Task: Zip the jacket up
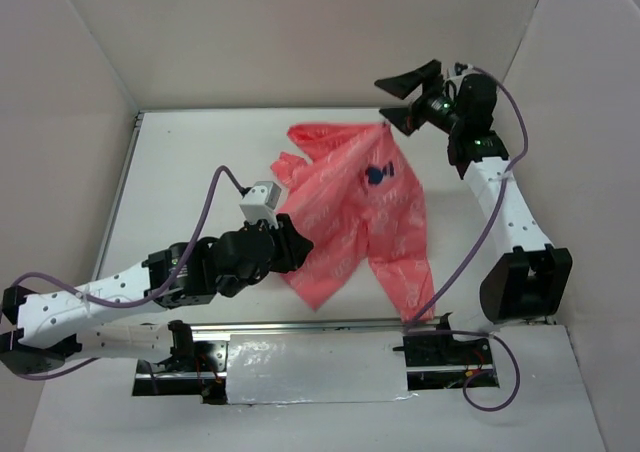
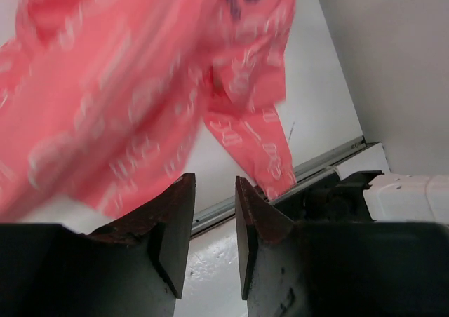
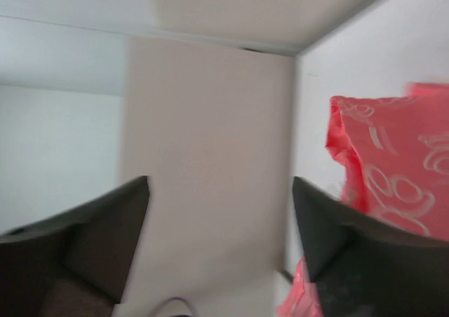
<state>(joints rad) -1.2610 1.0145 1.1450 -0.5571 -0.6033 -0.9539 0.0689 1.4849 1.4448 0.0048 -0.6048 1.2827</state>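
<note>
at far right corner, right gripper (image 1: 386, 100) jaws wide; left gripper (image 1: 300, 247) beside jacket (image 1: 350, 197), narrowly apart.

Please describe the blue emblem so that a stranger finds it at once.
On the white table lies a crumpled coral-pink jacket. In its far half sits the emblem, the only dark blue mark among white outline prints.

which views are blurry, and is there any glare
left wrist: jacket smeared by motion blur, fingers sharp; right wrist: fingers and background soft, jacket's near edge fairly sharp; top external: sharp, even light, slight sheen on the near strip
</note>
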